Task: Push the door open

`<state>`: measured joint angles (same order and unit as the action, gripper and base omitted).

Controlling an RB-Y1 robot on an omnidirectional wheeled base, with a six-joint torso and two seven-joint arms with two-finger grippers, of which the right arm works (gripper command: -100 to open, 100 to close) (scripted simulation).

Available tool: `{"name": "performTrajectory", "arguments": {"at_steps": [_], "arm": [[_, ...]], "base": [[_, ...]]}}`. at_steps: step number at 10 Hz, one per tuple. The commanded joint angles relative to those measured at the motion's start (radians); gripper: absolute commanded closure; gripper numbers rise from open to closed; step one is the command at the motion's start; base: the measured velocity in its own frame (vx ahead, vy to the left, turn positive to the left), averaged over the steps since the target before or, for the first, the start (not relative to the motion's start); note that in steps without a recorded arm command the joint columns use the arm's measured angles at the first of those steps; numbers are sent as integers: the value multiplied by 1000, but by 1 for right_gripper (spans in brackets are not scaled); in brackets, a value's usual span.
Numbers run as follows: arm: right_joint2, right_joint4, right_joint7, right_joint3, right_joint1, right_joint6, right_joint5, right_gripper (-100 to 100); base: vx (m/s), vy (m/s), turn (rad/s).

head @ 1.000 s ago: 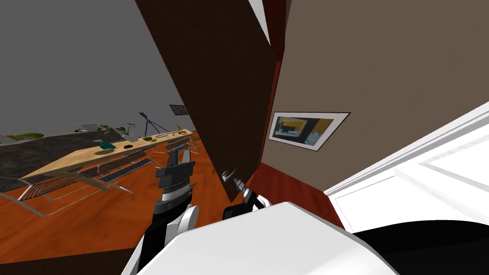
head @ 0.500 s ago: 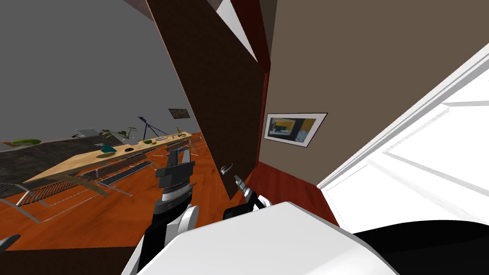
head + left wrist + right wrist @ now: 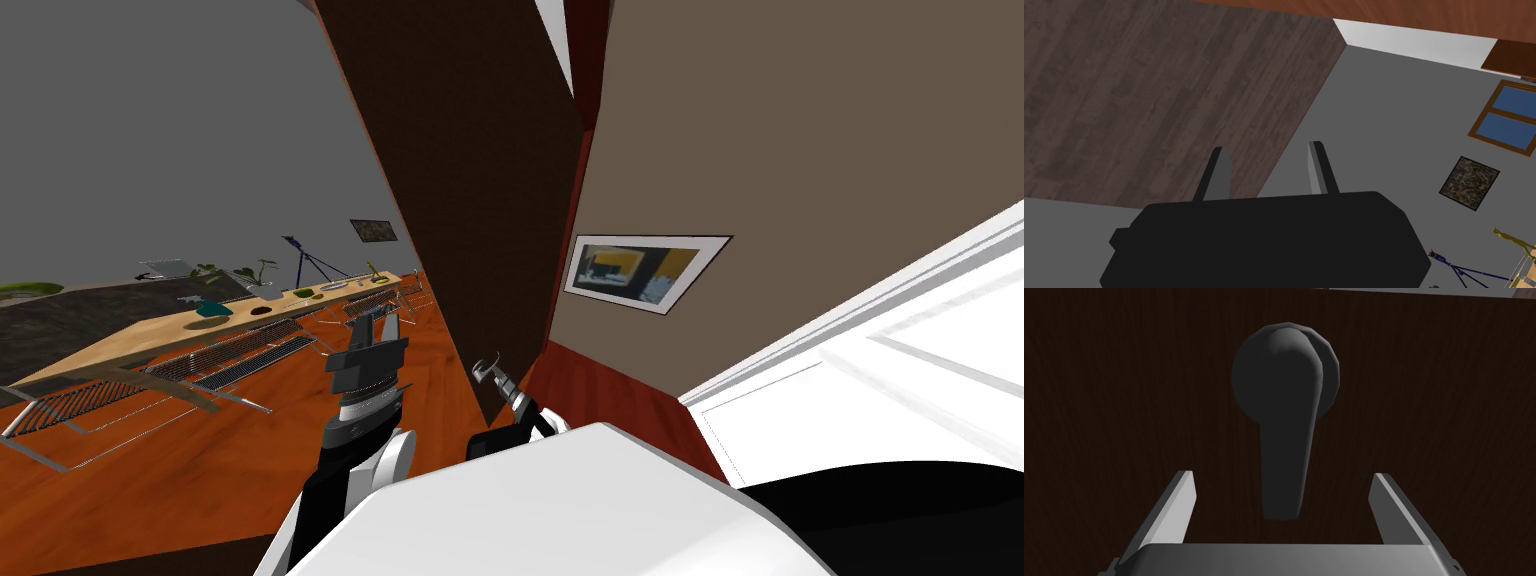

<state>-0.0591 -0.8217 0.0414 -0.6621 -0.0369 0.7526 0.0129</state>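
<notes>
A dark brown door [image 3: 470, 200] stands ajar just ahead of me, swung toward the room with the table. Its dark grey lever handle [image 3: 1284, 418] sits low near the door's free edge [image 3: 487, 368]. My right gripper [image 3: 1284, 477] is right at the door face. It is open, its fingers [image 3: 1174, 508] standing either side of the lever's tip without touching it. In the head view the right gripper [image 3: 497, 380] shows just under the handle. My left gripper [image 3: 376, 328] is held up left of the door, open with nothing between its fingers [image 3: 1219, 170].
Past the door's left side, a long wooden table [image 3: 120, 345] carries several small things, with wire chairs [image 3: 230, 360] along it on an orange wood floor [image 3: 200, 460]. A framed picture [image 3: 640, 270] hangs on the brown wall right of the door. A white panelled surface [image 3: 900, 380] lies at far right.
My head view swung aside and came back. The right gripper's tip looked narrow below the handle a second ago. It now sits up at the lever with its fingers apart. The left arm has not moved.
</notes>
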Motion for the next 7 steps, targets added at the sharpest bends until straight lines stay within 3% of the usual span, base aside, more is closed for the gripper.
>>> {"name": "performTrajectory", "arguments": {"at_steps": [1, 2, 3, 4, 7], "arm": [[7, 4, -3, 4, -2, 2, 0, -100], [15, 7, -4, 7, -3, 4, 0, -100], [10, 2, -3, 5, -1, 1, 0, -100], [10, 2, -3, 5, -1, 1, 0, 100], [10, 2, -3, 5, -1, 1, 0, 100]], "base": [[157, 122, 17], [156, 122, 24], [58, 53, 3], [-8, -6, -5], [-16, -16, 2]]}}
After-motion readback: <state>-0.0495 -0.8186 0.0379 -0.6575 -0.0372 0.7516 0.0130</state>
